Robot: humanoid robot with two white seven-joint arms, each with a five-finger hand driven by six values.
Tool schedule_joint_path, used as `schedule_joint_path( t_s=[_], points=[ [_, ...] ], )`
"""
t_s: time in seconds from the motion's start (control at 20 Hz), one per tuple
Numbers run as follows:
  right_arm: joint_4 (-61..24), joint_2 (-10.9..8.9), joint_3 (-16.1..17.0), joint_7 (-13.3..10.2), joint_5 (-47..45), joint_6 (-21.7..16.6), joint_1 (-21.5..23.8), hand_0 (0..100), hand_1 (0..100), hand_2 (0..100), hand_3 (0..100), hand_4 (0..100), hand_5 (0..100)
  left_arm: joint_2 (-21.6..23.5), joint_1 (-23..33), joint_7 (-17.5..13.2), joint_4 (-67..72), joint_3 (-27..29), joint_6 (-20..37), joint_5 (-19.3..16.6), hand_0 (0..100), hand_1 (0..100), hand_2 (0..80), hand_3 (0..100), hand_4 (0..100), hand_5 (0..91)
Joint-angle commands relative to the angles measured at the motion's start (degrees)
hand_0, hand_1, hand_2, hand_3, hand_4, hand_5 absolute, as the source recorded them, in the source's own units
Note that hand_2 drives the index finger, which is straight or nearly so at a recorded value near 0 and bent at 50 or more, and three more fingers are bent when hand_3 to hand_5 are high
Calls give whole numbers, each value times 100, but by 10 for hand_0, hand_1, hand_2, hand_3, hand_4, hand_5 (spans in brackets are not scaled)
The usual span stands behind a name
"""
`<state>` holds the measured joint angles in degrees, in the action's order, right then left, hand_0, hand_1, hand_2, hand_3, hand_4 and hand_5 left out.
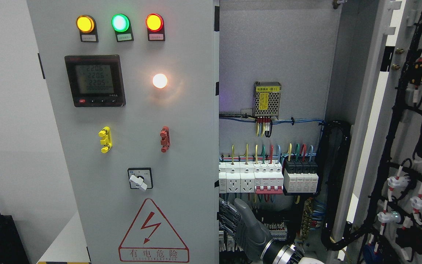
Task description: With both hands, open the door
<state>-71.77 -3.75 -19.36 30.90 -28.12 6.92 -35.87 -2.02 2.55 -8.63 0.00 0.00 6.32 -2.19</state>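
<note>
Reaching up from lower right, right hand (238, 225) curls its fingers (227, 220) around the free edge of the closed left door (130, 154); right door (412, 139) already swung wide, wiring exposed inside cabinet (273, 55)

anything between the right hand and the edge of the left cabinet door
Nothing visible. The right hand is already at the free edge of the left door, fingers against or curled around it. The right door is swung wide open.
</note>
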Motion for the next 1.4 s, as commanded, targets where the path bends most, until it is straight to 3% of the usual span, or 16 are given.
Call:
schedule_joint_path(
  t_s=[0.0, 0.45, 0.85, 1.1, 1.25, 1.35],
  points=[
    [31, 6, 47, -14, 0, 20, -16, 108, 0, 0, 0, 0, 0, 0, 0, 2, -132, -70, 1, -1, 0, 0, 0, 0, 31, 0],
    [-48, 15, 38, 3, -70, 20, 1, 107, 0, 0, 0, 0, 0, 0, 0, 2, -132, -70, 1, 8, 0, 0, 0, 0, 32, 0],
    [-180, 6, 29, 390, -264, 64, 36, 107, 0, 0, 0, 0, 0, 0, 0, 2, -132, -70, 1, -1, 0, 0, 0, 0, 32, 0],
    [-197, 6, -6, 452, -273, 64, 45, 108, 0, 0, 0, 0, 0, 0, 0, 2, -132, -70, 1, -1, 0, 0, 0, 0, 32, 0],
    [-206, 15, -24, 741, -273, 64, 36, 108, 0, 0, 0, 0, 0, 0, 0, 2, -132, -70, 1, -1, 0, 0, 0, 0, 31, 0],
    [-206, 15, -24, 777, -273, 64, 36, 108, 0, 0, 0, 0, 0, 0, 0, 2, -132, -70, 1, -1, 0, 0, 0, 0, 31, 0]
  ],
)
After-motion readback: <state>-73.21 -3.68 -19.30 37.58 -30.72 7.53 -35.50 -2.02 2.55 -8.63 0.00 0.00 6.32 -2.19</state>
